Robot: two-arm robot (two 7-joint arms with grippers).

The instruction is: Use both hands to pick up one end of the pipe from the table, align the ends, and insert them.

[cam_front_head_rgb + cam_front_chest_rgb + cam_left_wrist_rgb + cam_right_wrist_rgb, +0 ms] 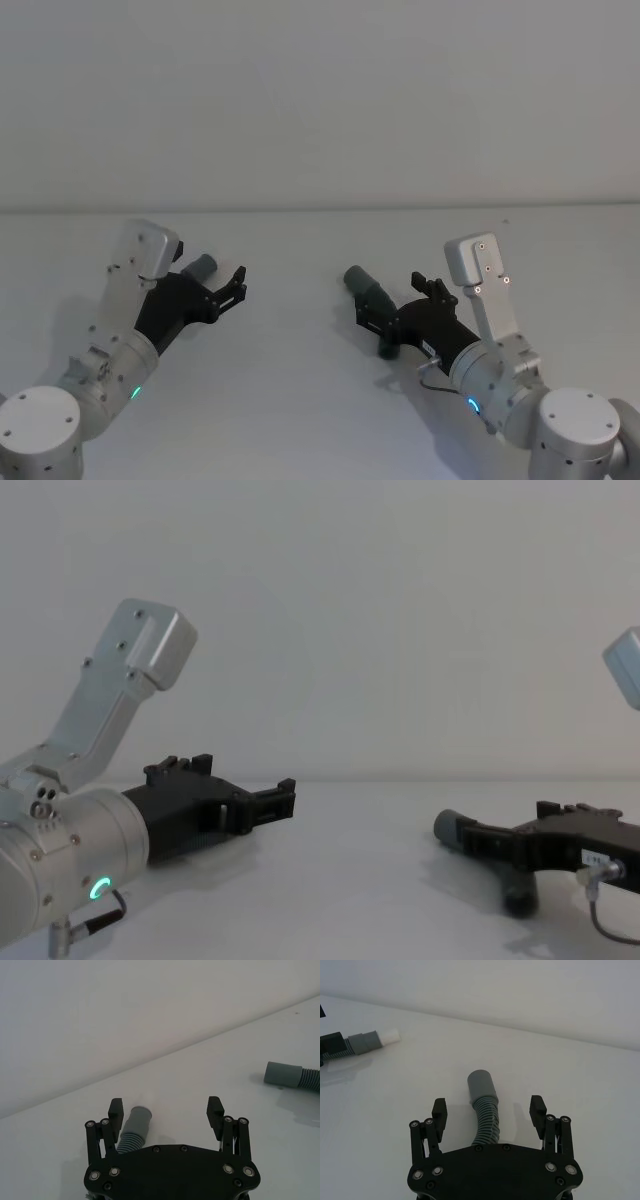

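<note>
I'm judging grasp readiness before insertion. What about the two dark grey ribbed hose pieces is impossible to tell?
Left wrist view: the body of the open left gripper hides the rear of the straight dark grey ribbed hose piece.
Right wrist view: the open right gripper covers the rear end of the bent grey ribbed hose piece.
Left wrist view: frame edge crops bent piece.

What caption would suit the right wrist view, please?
Open right claw straddling the bent hose on the table, straight hose beyond.
</note>
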